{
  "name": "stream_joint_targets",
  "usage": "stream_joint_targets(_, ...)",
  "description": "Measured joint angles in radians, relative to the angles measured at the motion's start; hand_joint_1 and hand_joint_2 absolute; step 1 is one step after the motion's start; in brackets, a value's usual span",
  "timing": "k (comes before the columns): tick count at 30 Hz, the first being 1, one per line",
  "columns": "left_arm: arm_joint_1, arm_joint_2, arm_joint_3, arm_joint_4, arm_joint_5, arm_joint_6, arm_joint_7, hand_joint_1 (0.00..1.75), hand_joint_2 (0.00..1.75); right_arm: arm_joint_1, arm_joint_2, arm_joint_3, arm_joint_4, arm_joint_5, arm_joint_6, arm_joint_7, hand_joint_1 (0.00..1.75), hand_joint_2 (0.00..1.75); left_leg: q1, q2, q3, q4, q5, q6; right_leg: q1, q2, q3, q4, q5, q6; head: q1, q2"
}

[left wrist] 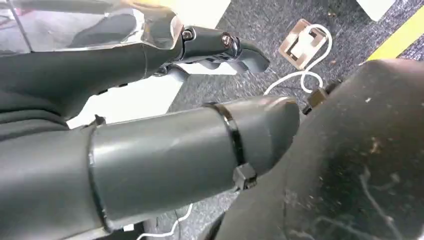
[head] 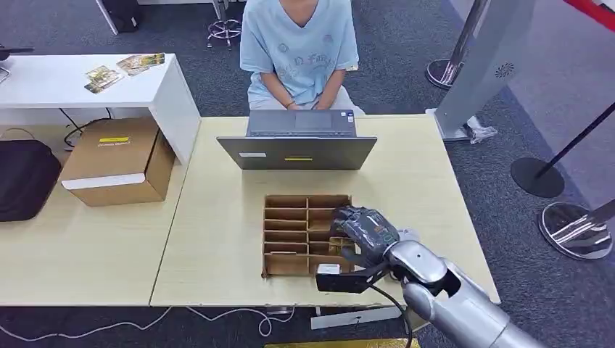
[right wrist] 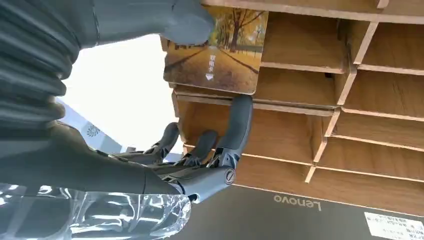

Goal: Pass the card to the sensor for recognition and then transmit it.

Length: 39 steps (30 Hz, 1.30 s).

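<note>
Pinching glossy rectangular card [right wrist: 216, 52], right hand [right wrist: 200, 165]

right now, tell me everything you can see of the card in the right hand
The card is a thin rectangle printed with an autumn tree-lined path, small white characters and an arrow. The right hand pinches it, thumb on its face and a dark finger under its edge, over the brown divided cardboard tray. It looks flat and unbent.

one card [right wrist: 215, 52], one laptop [head: 297, 141], one divider box [head: 297, 232]
</note>
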Motion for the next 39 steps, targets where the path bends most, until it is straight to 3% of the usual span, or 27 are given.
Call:
stream_joint_targets(11,-0.01,0.0,-0.052,-0.003,0.003,0.0,-0.007,0.0,0.0,0.0,0.004,-0.002,0.007,0.003,-0.011,-0.002,0.59,1.75,0.0,0.0,0.0,0.0,0.0,0.0,0.0,0.0,0.0,0.0,0.0,0.0,0.0,0.0)
stream_joint_targets(14,-0.015,0.0,-0.068,-0.004,0.003,0.0,-0.008,0.0,0.0,0.001,0.004,-0.005,0.007,0.004,-0.013,-0.002,0.72,1.75,0.0,0.0,0.0,0.0,0.0,0.0,0.0,0.0,0.0,0.0,0.0,0.0,0.0,0.0)
stream_joint_targets(17,-0.018,0.0,-0.079,-0.004,0.003,0.0,-0.01,0.0,0.0,0.002,0.004,-0.01,0.007,0.005,-0.016,-0.002,0.87,1.75,0.0,0.0,0.0,0.0,0.0,0.0,0.0,0.0,0.0,0.0,0.0,0.0,0.0,0.0)
stream_joint_targets(18,-0.019,0.0,-0.084,-0.005,0.003,0.0,-0.011,0.0,0.0,0.003,0.004,-0.011,0.007,0.006,-0.017,-0.002,1.24,1.75,0.0,0.0,0.0,0.0,0.0,0.0,0.0,0.0,0.0,0.0,0.0,0.0,0.0,0.0)
stream_joint_targets(19,-0.021,0.0,-0.09,-0.005,0.003,0.0,-0.011,0.0,0.0,0.005,0.004,-0.012,0.007,0.006,-0.018,-0.002,1.33,1.75,0.0,0.0,0.0,0.0,0.0,0.0,0.0,0.0,0.0,0.0,0.0,0.0,0.0,0.0)
stream_joint_targets(39,-0.035,0.0,-0.163,-0.005,0.002,0.0,-0.023,0.0,0.0,0.016,0.008,-0.032,-0.003,0.018,-0.031,0.003,1.38,1.75,0.0,-0.002,-0.001,0.0,0.001,0.0,0.0,-0.001,0.0,0.0,0.001,0.001,0.0,0.0)
